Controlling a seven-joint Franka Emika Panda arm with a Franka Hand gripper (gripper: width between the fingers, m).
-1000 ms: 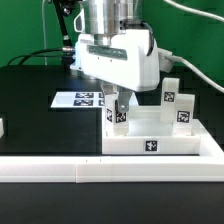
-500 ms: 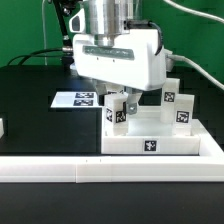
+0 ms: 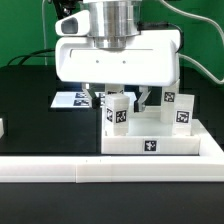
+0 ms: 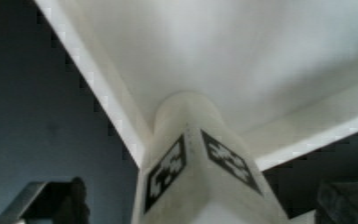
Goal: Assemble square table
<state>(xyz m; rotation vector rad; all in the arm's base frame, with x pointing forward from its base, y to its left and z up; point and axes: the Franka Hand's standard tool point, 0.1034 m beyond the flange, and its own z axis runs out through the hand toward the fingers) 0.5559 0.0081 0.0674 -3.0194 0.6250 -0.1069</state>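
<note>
Square table top (image 3: 150, 143) lay on black counter (image 3: 30, 95) against border rail (image 3: 110, 171). Fingers (image 3: 127, 97) spread apart around upright tagged leg (image 3: 118, 112) on top's corner, holding nothing.

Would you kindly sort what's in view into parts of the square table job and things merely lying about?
Belonging to the job:
- square tabletop
- leg under the gripper
- two more legs on the top, toward the exterior view's right
- gripper

Just lying about:
- marker board
- long white rail in front
- black table
</note>
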